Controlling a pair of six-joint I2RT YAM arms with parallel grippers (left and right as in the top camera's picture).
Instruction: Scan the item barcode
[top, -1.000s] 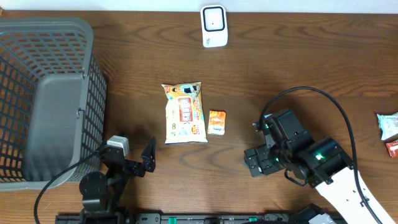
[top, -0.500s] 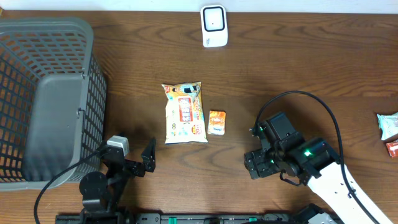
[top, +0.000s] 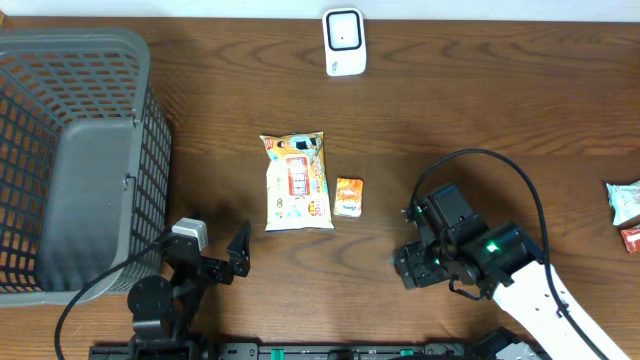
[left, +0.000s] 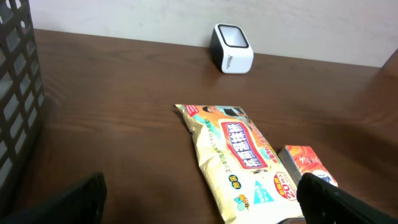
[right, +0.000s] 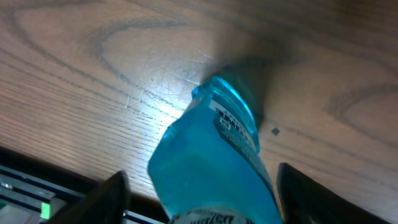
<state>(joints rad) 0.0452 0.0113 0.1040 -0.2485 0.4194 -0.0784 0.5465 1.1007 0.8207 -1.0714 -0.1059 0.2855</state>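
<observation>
Right gripper (top: 408, 268), near the worktop's (top: 480, 110) front edge, has narrowed about the bottle (right: 217, 137); whether it is clamped cannot be told. Left gripper (left: 202, 202): jaws apart. Scan pending.

Overhead, soft, even room light falls on the dark table (top: 520, 110). The picture is sharp, with only faint shadows beside the left arm (top: 170, 285) and right arm (top: 500, 255).

From the left wrist the scene looks dimmer. The scanner (left: 231, 48) face shines pale, and the left fingers (left: 74, 199) are dark, blurred shapes at the bottom corners.

From the right wrist, a bright glare patch sits on the wood. The blue pack (right: 211, 168) is close and out of focus, a soft shadow lies beyond its tip, and the right fingers (right: 106, 199) are black blurs.
</observation>
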